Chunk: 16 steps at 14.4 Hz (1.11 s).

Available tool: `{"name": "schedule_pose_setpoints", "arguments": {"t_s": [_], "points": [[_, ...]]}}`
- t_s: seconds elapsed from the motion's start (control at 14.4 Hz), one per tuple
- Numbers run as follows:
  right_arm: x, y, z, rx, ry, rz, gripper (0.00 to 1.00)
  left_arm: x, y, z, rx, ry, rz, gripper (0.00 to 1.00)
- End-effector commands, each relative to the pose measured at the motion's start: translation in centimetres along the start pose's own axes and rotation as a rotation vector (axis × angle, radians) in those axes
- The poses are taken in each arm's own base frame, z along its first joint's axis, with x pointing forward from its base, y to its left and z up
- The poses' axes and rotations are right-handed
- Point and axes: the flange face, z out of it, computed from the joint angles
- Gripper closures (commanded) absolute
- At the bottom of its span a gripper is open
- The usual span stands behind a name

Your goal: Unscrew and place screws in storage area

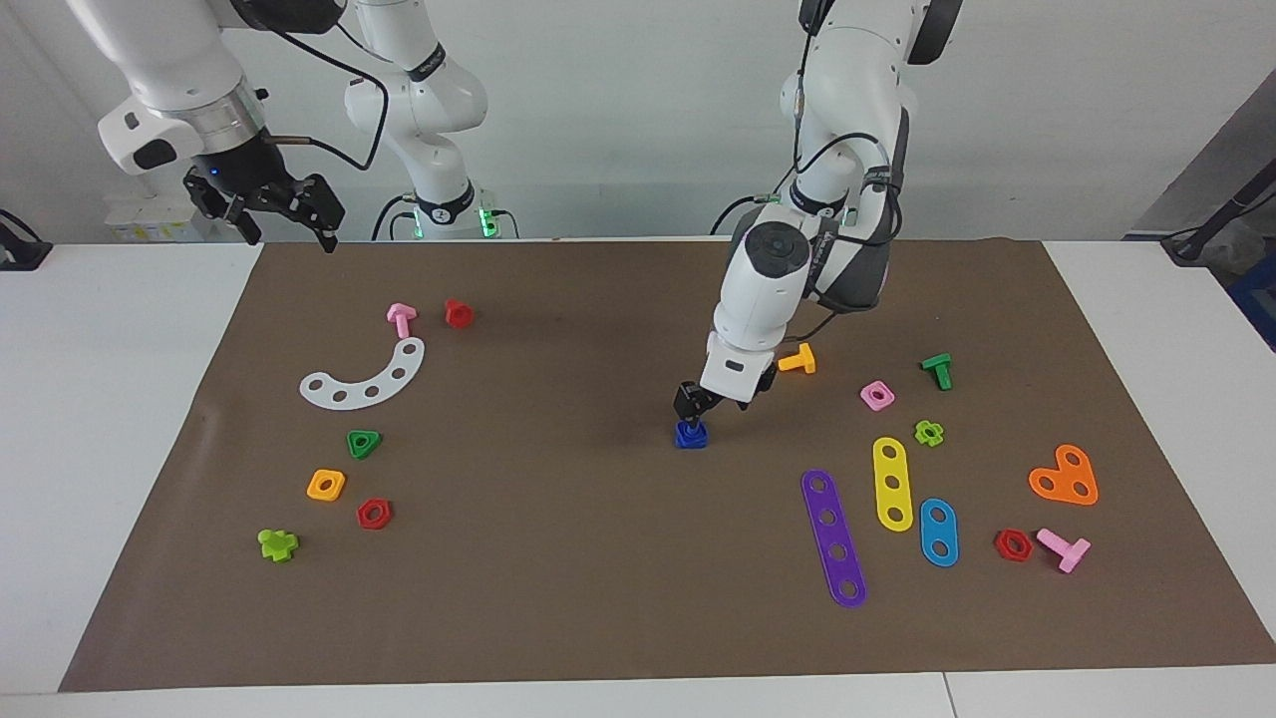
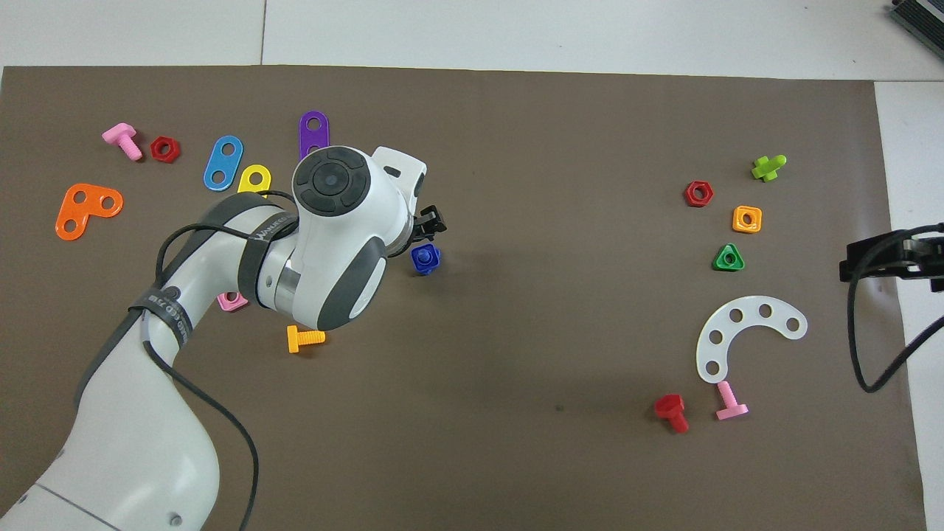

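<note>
The blue screw stands stem up at the middle of the brown mat, seated in a blue square piece. My left gripper hangs just above it, tilted down; whether it touches the screw I cannot tell. The storage area is the mat patch around the white curved strip, toward the right arm's end. My right gripper waits open over the mat's edge beside that patch, with nothing in it.
Red, pink, green and orange small parts lie around the white strip. Toward the left arm's end lie the purple strip, yellow strip, blue strip, an orange heart plate and an orange bolt beside the left wrist.
</note>
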Motion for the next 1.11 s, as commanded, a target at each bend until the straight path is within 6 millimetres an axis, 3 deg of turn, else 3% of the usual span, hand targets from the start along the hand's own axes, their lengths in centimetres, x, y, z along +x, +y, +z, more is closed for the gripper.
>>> {"name": "schedule_pose_setpoints", "arguments": {"t_s": [0.0, 0.14, 0.35, 1.04], "points": [[-0.1, 0.5, -0.1, 0.018, -0.014, 0.018, 0.0, 0.3, -0.1, 2.1, 0.038, 0.041, 0.024, 0.09], [-0.1, 0.5, -0.1, 0.018, -0.014, 0.018, 0.0, -0.9, 0.1, 3.9, 0.038, 0.045, 0.046, 0.11], [-0.1, 0.5, 0.1, 0.018, -0.018, 0.018, 0.0, -1.6, 0.2, 4.8, 0.038, 0.042, 0.056, 0.16], [-0.1, 0.8, 0.1, 0.018, -0.018, 0.023, 0.0, -1.7, 1.2, 4.0, 0.014, 0.066, 0.071, 0.23]]}}
